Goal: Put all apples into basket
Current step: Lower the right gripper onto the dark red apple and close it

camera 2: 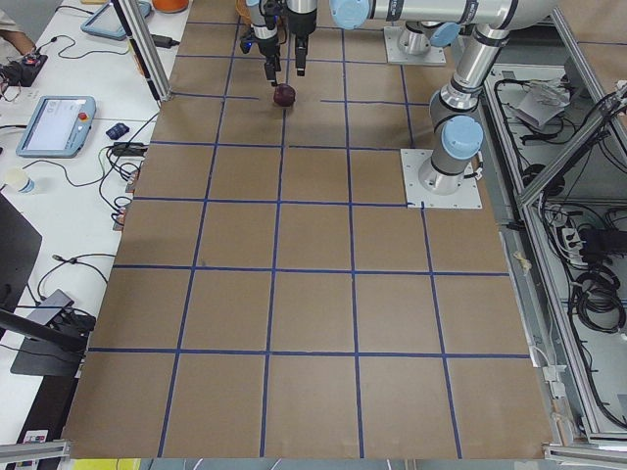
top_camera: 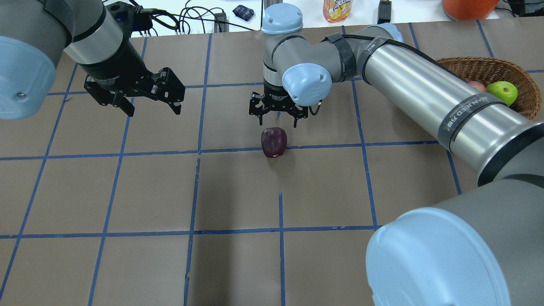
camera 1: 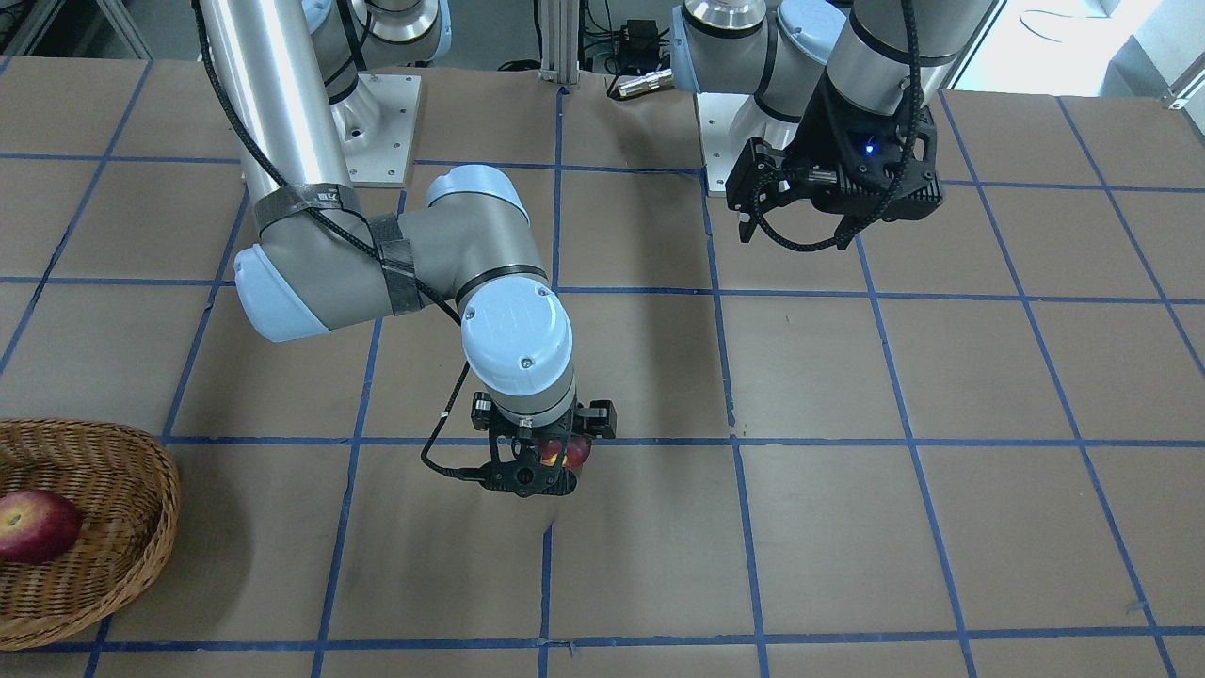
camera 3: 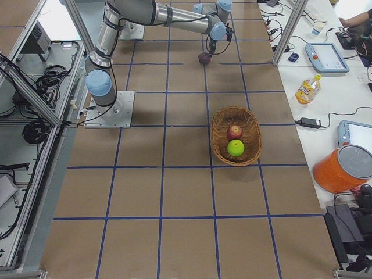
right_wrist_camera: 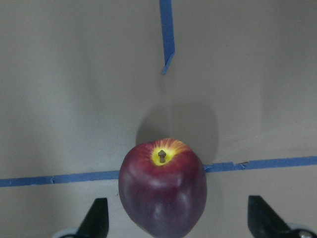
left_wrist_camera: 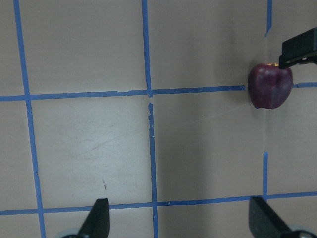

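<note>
The dark maroon apple [top_camera: 274,142] lies on the table on a blue tape line, stem end sideways. My right gripper [top_camera: 278,121] hangs open just above it, not touching. In the right wrist view the maroon apple [right_wrist_camera: 162,193] sits between the two open fingertips [right_wrist_camera: 99,220]. The lime-green apple [top_camera: 502,92] and the lighter red apple [top_camera: 476,86] lie in the wicker basket [top_camera: 527,85] at the far right, partly behind my right arm. My left gripper [top_camera: 148,106] is open and empty, raised over the table's left side.
The table is brown paper with a grid of blue tape lines. Cables, a bottle and an orange container [top_camera: 467,6] sit beyond the far edge. My right arm's upper tube [top_camera: 425,93] stretches over the table between the basket and the maroon apple.
</note>
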`<state>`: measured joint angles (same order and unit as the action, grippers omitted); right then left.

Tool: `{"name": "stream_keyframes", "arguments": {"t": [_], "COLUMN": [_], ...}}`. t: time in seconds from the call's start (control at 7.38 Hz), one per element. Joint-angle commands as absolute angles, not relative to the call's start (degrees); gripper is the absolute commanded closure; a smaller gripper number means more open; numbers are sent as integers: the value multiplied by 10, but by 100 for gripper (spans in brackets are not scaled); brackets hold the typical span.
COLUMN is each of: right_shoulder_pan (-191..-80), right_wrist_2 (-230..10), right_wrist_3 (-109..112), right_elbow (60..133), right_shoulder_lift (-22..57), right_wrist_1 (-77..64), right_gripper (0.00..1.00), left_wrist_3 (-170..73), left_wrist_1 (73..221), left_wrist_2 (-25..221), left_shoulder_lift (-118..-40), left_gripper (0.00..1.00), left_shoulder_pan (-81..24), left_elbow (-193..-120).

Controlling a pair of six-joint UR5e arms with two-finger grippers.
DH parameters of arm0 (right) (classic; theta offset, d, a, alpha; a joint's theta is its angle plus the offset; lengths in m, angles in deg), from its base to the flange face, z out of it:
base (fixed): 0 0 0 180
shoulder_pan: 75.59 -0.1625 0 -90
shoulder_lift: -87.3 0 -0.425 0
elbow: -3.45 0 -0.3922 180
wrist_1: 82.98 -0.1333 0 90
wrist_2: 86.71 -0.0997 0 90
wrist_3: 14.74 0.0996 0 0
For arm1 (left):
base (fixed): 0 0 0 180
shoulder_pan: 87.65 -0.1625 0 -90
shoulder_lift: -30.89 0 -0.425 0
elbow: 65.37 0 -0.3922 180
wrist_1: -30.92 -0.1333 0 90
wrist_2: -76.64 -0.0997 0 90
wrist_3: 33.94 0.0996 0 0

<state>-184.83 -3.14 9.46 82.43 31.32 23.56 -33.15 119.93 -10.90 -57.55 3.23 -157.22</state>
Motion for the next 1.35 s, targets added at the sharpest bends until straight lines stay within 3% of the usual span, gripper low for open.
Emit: {"name": "stream_keyframes", "arguments": {"t": [0.0, 0.81, 0.95, 1.08, 1.22], "right_shoulder_pan": [-1851, -1856, -1856, -1855, -1855], "right_wrist_2": [-37, -53, -53, -47, -44], "right_wrist_3": [95, 96, 97, 94, 93], "right_elbow": [842, 849, 852, 851, 850], "right_shoulder_lift": [323, 355, 356, 354, 351], "right_wrist_1": [240, 270, 271, 271, 271], "right_gripper": [0, 0, 12, 90, 100], "left_wrist_3": [-332, -332, -332, -332, -332], "left_wrist_1": [1199, 1200, 1200, 1200, 1200], "left_wrist_2": [-109, -110, -110, -109, -109], "left_shoulder_lift": [-575, -576, -576, -576, -577], "left_gripper": [0, 0, 0, 0, 0], "left_shoulder_pan": [32, 31, 32, 31, 31], "left_elbow": [-1572, -1572, -1573, -1573, -1573]}}
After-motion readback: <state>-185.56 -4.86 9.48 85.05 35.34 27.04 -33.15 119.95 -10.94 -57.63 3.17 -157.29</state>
